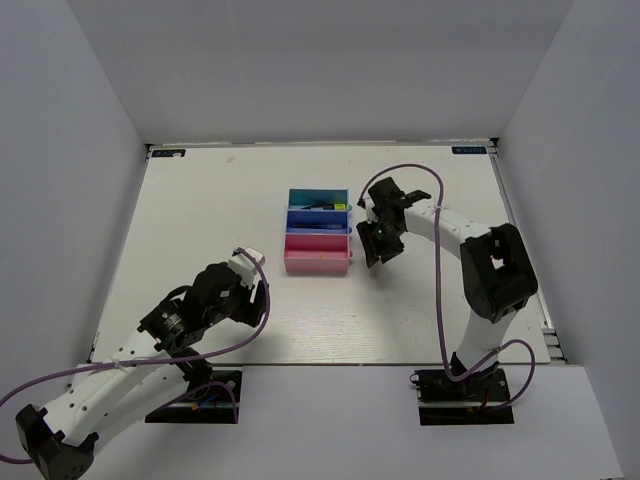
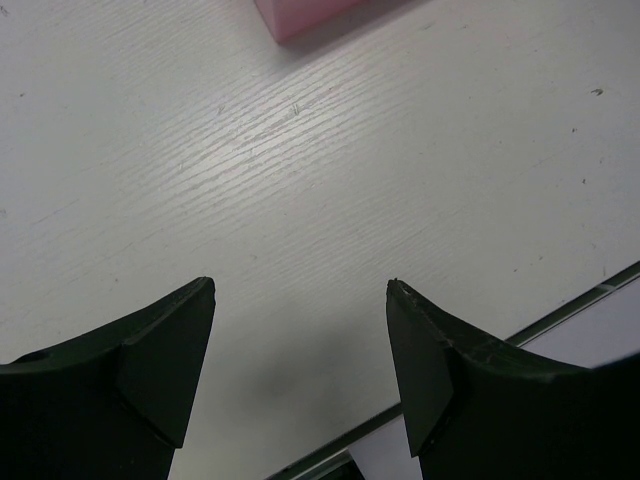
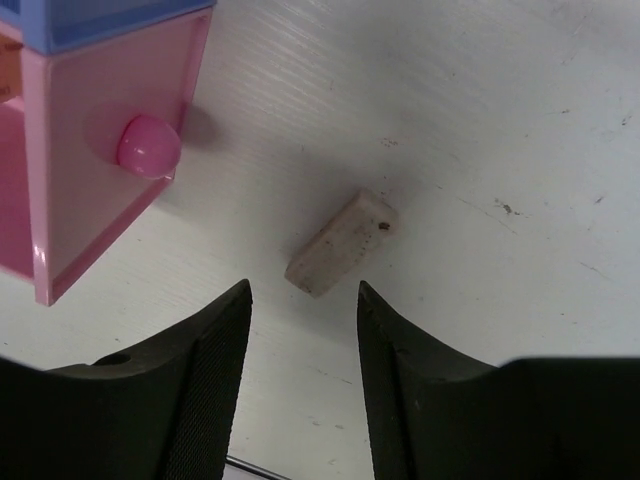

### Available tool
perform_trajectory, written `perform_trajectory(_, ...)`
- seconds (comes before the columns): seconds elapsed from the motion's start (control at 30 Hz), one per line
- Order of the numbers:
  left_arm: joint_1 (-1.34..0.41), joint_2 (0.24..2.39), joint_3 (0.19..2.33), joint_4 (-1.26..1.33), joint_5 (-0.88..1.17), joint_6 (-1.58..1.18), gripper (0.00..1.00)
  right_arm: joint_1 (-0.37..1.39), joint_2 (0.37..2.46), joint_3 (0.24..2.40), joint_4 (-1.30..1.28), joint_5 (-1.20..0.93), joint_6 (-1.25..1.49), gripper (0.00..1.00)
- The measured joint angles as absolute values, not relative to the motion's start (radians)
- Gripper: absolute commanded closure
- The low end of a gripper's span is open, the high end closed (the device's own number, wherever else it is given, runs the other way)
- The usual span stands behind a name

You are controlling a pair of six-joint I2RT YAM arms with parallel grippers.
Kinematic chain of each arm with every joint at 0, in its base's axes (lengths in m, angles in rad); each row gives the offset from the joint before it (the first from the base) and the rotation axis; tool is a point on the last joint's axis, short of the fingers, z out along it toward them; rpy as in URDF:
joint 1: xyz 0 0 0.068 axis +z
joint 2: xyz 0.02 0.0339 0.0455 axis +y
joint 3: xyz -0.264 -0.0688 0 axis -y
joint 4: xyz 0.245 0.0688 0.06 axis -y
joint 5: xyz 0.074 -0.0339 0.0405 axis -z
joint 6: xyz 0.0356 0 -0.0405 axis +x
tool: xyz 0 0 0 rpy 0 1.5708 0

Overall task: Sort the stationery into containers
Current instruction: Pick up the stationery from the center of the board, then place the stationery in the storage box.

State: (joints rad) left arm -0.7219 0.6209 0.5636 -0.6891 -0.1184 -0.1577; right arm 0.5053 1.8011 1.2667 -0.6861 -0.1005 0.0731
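Observation:
The containers stand in a joined row at mid-table: teal (image 1: pixel 300 197) farthest, then blue (image 1: pixel 296 218), then pink (image 1: pixel 317 264) nearest. A dark highlighter with a yellow-green end (image 1: pixel 330 205) lies in the teal one, and a thin dark pen (image 1: pixel 316 226) in the blue one. A beige eraser (image 3: pixel 342 243) lies flat on the table beside the pink bin (image 3: pixel 100 170), just beyond the fingertips of my right gripper (image 3: pixel 303 288), which is open and holds nothing. In the top view that gripper (image 1: pixel 377 247) hides the eraser. My left gripper (image 2: pixel 300 285) (image 1: pixel 262 292) is open and empty over bare table.
A round pink knob (image 3: pixel 149 145) sticks out of the pink bin's side wall. A corner of the pink bin (image 2: pixel 300 12) shows at the top of the left wrist view. The table's near edge (image 2: pixel 560 315) runs close behind the left fingers. White walls enclose the table.

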Motion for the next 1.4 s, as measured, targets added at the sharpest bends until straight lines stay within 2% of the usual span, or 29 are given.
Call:
perform_trajectory(0.4,-0.722,0.620,0.564,-0.696,-0.115,-0.156,0.21,0.505,1.885,1.253,-0.670,-0.032,0.192,0.50)
perform_trajectory(0.53,-0.722,0.620,0.564,-0.697,-0.115,-0.155,0.21,0.505,1.891,1.255,-0.664,-0.023,0.204,0.69)
perform_trajectory(0.6,-0.722,0.620,0.564,-0.697,-0.115,-0.155,0.21,0.505,1.894,1.258,-0.661,-0.021,0.209,0.84)
perform_trajectory(0.7,-0.722,0.620,0.564,-0.697,-0.115,-0.155,0.21,0.501,1.895,1.259,-0.663,-0.019,0.217,1.00)
perform_trajectory(0.93,-0.722,0.617,0.564,-0.697,-0.115,-0.154,0.21,0.499,1.819,1.208,-0.620,-0.025,0.164,1.00)
perform_trajectory(1.17,-0.722,0.617,0.564,-0.697,-0.113,-0.154,0.21,0.500,1.547,1.204,-0.539,-0.260,-0.012,1.00)
perform_trajectory(1.4,-0.722,0.612,0.564,-0.697,-0.113,-0.153,0.21,0.546,1.645,1.317,-0.504,-0.462,-0.045,1.00)
